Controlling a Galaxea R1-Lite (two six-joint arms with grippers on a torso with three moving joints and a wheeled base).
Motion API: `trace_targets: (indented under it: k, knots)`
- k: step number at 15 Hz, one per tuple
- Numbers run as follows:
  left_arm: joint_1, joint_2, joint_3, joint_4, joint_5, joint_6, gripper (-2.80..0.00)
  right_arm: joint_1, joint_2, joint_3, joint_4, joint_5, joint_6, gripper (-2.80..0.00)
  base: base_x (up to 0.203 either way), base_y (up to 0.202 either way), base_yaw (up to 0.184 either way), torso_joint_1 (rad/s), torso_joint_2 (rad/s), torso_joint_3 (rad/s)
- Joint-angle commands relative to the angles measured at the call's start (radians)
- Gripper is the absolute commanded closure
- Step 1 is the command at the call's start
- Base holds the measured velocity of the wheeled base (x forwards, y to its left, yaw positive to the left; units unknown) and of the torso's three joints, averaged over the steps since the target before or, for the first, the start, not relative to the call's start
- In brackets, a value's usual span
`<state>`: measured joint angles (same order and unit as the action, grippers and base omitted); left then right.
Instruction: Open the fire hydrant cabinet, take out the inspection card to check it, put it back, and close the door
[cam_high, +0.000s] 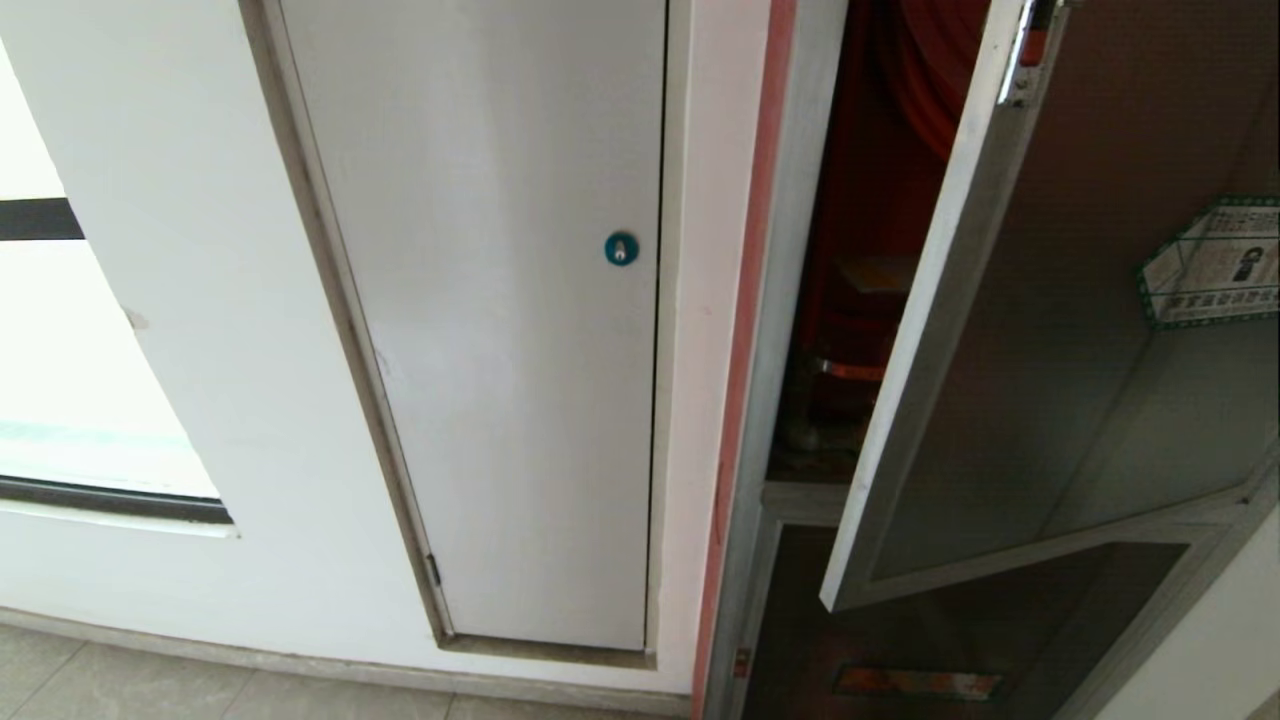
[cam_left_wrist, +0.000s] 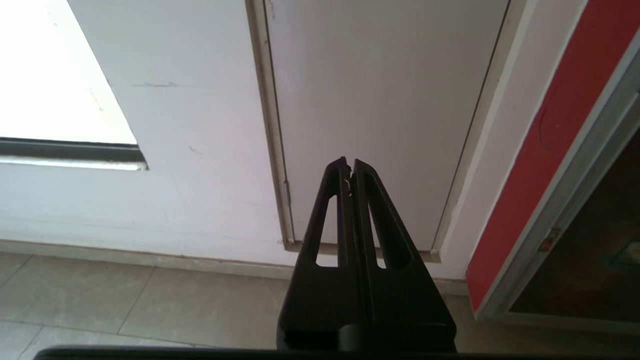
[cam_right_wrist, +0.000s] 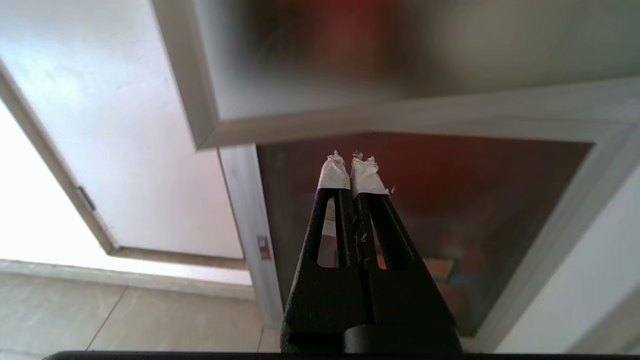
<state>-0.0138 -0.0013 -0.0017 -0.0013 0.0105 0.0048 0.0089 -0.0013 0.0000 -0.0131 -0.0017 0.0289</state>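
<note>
The fire hydrant cabinet (cam_high: 860, 250) fills the right of the head view, with its red inside showing through a gap. Its door (cam_high: 1080, 350), silver-framed dark glass with a green-bordered sticker (cam_high: 1215, 265), stands partly swung out; a red-marked latch (cam_high: 1030, 50) sits on its free edge. The inspection card is in view through the gap. Neither arm appears in the head view. My right gripper (cam_right_wrist: 351, 160), fingertips wrapped in white tape, is shut and empty below the door's lower corner (cam_right_wrist: 210, 135). My left gripper (cam_left_wrist: 349, 162) is shut and empty, facing the white wall.
A plain white door (cam_high: 500, 300) with a round blue lock (cam_high: 621, 248) is left of the cabinet. A smaller dark panel (cam_high: 950, 620) sits under the open door. A bright window (cam_high: 60, 350) is at far left, with tiled floor (cam_high: 150, 680) below.
</note>
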Motion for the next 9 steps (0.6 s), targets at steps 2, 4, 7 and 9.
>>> trace_targets:
  k: [2, 4, 7, 9]
  knots:
    - [0.0, 0.001, 0.0, 0.0, 0.0, 0.0, 0.0, 0.0, 0.001, 0.005, -0.001, 0.0, 0.0, 0.0, 0.196, 0.0, 0.001, 0.003, 0.01, 0.002]
    - [0.0, 0.001, 0.0, 0.0, 0.0, 0.0, 0.0, 0.0, 0.001, 0.005, -0.001, 0.0, 0.0, 0.0, 0.196, 0.0, 0.0, 0.003, 0.0, 0.001]
    - [0.0, 0.001, 0.0, 0.0, 0.0, 0.0, 0.0, 0.0, 0.001, 0.005, -0.001, 0.0, 0.0, 0.0, 0.199, 0.0, -0.001, 0.001, 0.0, 0.002]
    - [0.0, 0.001, 0.0, 0.0, 0.0, 0.0, 0.0, 0.0, 0.001, 0.005, -0.001, 0.0, 0.0, 0.0, 0.194, 0.0, 0.002, 0.005, 0.0, 0.0]
